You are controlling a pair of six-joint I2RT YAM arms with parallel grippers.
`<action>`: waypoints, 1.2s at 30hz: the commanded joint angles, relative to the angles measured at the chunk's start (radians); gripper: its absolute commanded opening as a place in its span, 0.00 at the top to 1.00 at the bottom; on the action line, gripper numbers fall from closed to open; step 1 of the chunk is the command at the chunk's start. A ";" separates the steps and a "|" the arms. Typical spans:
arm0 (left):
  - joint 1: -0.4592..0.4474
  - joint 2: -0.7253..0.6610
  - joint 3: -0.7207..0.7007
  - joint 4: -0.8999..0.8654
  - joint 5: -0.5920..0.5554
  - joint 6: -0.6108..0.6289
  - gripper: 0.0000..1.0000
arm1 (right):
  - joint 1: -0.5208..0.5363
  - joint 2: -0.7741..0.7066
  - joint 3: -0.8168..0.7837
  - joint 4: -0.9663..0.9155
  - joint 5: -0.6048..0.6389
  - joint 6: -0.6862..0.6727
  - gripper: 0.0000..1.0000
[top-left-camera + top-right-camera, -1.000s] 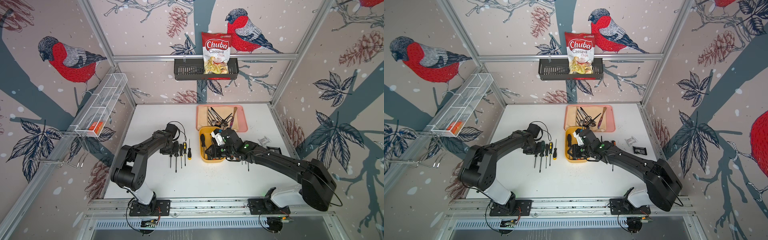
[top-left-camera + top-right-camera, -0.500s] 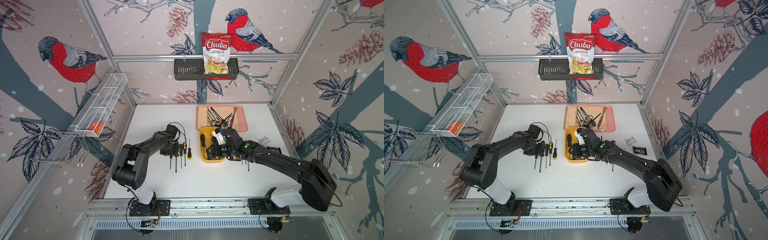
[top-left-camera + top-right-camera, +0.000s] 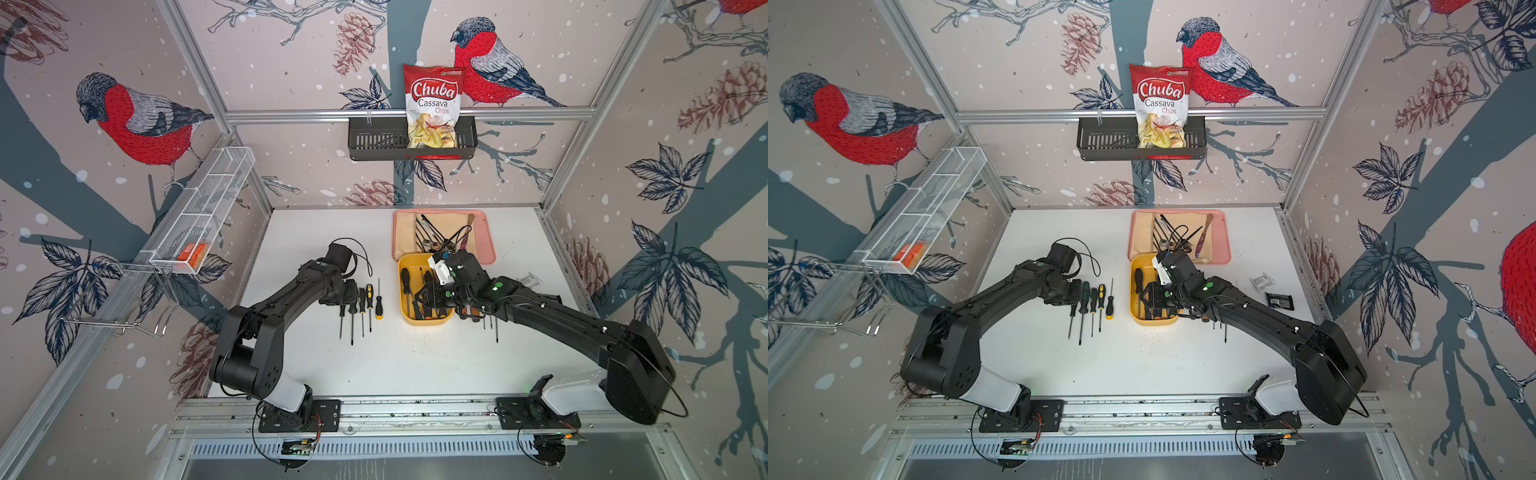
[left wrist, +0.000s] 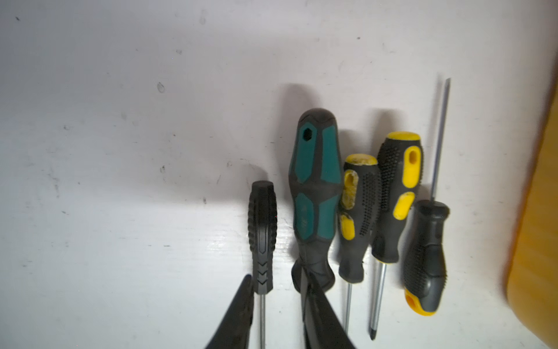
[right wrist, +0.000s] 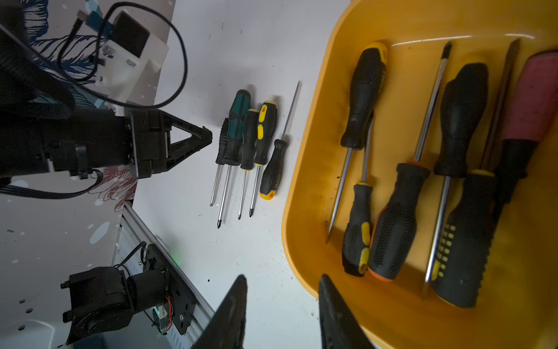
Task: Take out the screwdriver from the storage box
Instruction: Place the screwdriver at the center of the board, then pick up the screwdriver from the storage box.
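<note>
Screwdrivers (image 3: 360, 299), black rubber-handled steel ones, are partly out: five lie in a row on the white table (image 3: 415, 365) beside the mustard-yellow plastic storage box (image 3: 412, 262); several more lie inside; left gripper (image 4: 276, 281) hovers open and empty above the row; right gripper (image 5: 283, 278) gapes empty at the rim.

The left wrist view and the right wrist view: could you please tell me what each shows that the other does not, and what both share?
Only the left wrist view shows the left gripper hovering, jaws open, over the slim black and teal screwdrivers. Only the right wrist view shows inside the storage box, with several tools including a pink-handled screwdriver, and the right gripper, open and empty. Both show the row of five screwdrivers on the table and the box's yellow wall.
</note>
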 commanded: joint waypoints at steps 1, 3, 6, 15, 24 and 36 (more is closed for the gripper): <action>-0.017 -0.041 0.006 -0.026 0.064 -0.026 0.69 | -0.013 0.021 0.037 -0.079 0.067 0.012 0.60; -0.037 -0.067 0.037 -0.027 0.082 -0.039 0.68 | -0.024 0.041 0.062 -0.118 0.099 0.015 0.59; -0.072 -0.093 0.054 -0.032 0.097 -0.058 0.68 | -0.039 0.071 0.099 -0.167 0.128 0.015 0.59; -0.157 -0.165 0.065 0.027 0.211 -0.137 0.66 | -0.058 0.216 0.218 -0.292 0.210 0.002 0.58; -0.196 -0.209 0.025 0.105 0.284 -0.193 0.63 | -0.054 0.382 0.333 -0.349 0.247 -0.016 0.58; -0.205 -0.211 0.017 0.114 0.289 -0.196 0.63 | -0.036 0.565 0.443 -0.394 0.265 -0.026 0.60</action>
